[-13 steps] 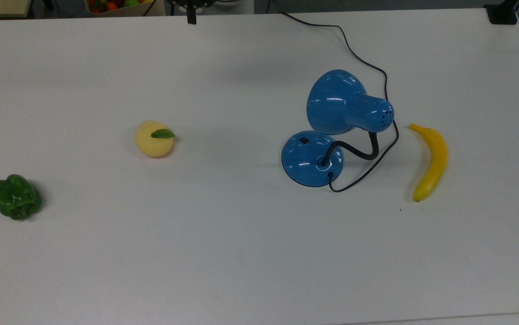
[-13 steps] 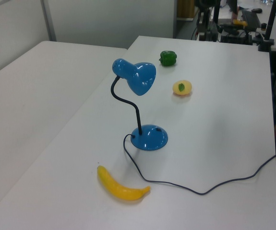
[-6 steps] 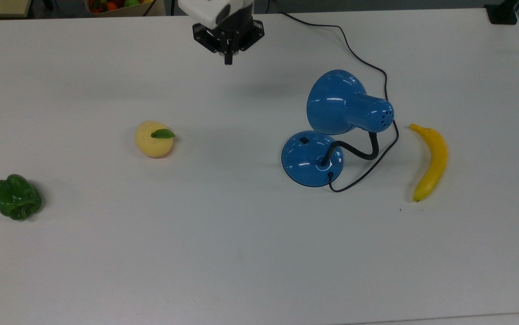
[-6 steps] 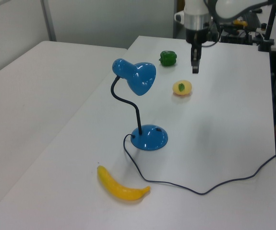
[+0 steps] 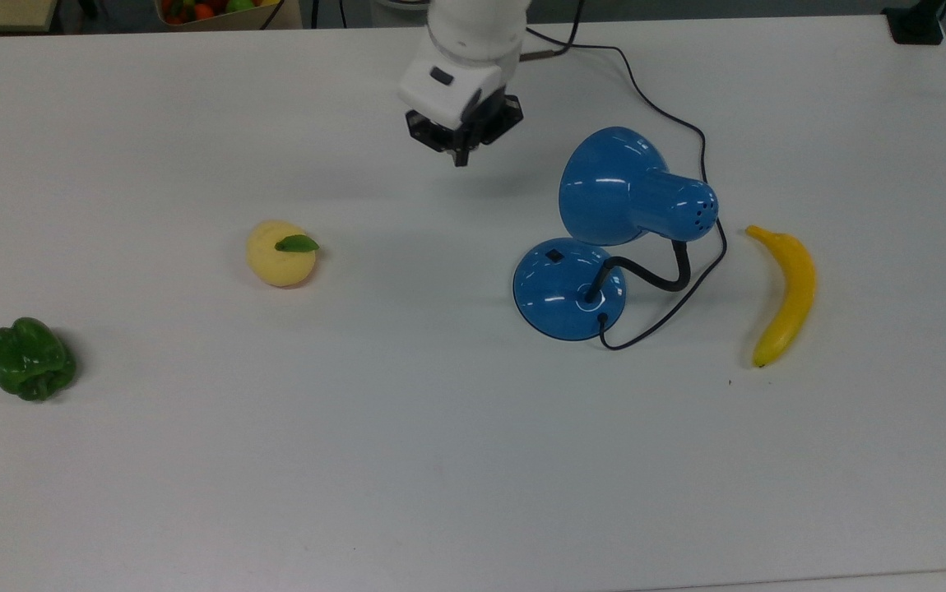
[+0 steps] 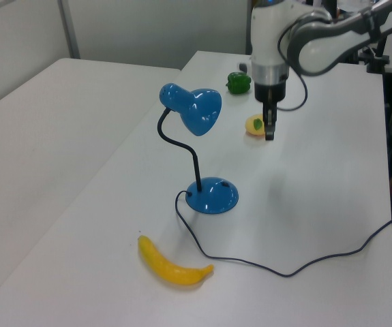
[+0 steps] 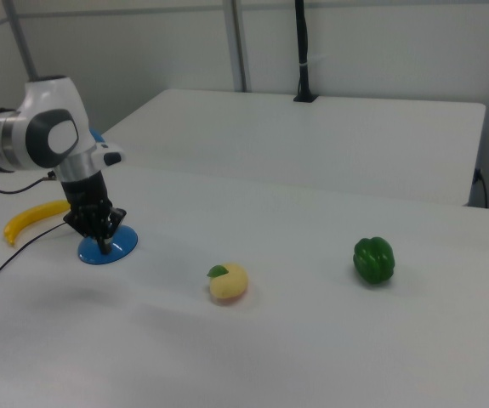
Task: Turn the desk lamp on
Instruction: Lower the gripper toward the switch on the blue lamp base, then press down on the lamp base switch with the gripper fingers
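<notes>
Item for your record: the desk lamp (image 5: 605,238) stood on the white table (image 5: 440,460), glossy blue, with a bell-shaped shade (image 5: 617,187), a round domed base (image 5: 559,289) bearing a small black switch (image 5: 554,256), a black gooseneck (image 5: 654,275) and a black cord (image 5: 662,107). A banana (image 5: 786,294) lay near it on the top view's right. Your gripper (image 5: 461,156) hung above the table, apart from the shade on the top view's left, fingers drawn together on nothing.

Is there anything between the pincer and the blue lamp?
No. In the top view, only bare white table separates the pincer from the blue lamp.
</notes>
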### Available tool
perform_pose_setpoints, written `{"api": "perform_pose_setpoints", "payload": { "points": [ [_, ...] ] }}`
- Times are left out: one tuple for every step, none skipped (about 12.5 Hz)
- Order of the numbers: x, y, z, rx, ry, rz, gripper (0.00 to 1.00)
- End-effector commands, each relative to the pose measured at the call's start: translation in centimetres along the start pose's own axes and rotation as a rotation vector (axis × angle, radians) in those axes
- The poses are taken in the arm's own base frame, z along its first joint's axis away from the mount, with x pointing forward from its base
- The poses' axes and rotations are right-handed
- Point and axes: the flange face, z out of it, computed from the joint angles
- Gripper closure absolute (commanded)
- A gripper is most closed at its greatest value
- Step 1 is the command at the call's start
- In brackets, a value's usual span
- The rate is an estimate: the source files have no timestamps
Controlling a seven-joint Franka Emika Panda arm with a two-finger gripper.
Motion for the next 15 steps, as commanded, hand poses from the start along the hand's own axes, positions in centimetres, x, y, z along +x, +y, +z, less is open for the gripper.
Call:
{"api": "perform_pose_setpoints", "payload": {
  "points": [
    [1.2, -2.5, 3.1, 0.014, 0.015, -0.052, 1.00],
    [1.8, -3.3, 4.1, 0.018, 0.032, -0.066, 1.00],
    [2.4, -4.3, 4.8, 0.019, 0.055, -0.087, 1.00],
    [2.8, -5.1, 5.5, 0.023, 0.077, -0.104, 1.00],
    [3.3, -5.4, 5.8, 0.026, 0.103, -0.113, 1.00],
    [3.7, -6.3, 5.8, 0.025, 0.135, -0.133, 1.00],
    [4.3, -6.7, 6.1, 0.027, 0.165, -0.140, 1.00],
    [4.6, -6.8, 6.1, 0.029, 0.191, -0.141, 1.00],
    [5.0, -7.4, 6.3, 0.025, 0.220, -0.156, 1.00],
    [5.3, -7.7, 6.3, 0.024, 0.238, -0.162, 1.00],
    [5.3, -7.7, 6.2, 0.024, 0.248, -0.162, 1.00],
    [5.6, -7.7, 6.0, 0.025, 0.274, -0.162, 1.00],
    [5.7, -7.7, 5.9, 0.026, 0.292, -0.162, 1.00],
    [5.9, -7.8, 5.6, 0.027, 0.315, -0.163, 1.00],
    [6.0, -7.9, 5.5, 0.028, 0.323, -0.163, 1.00]
  ]
}}
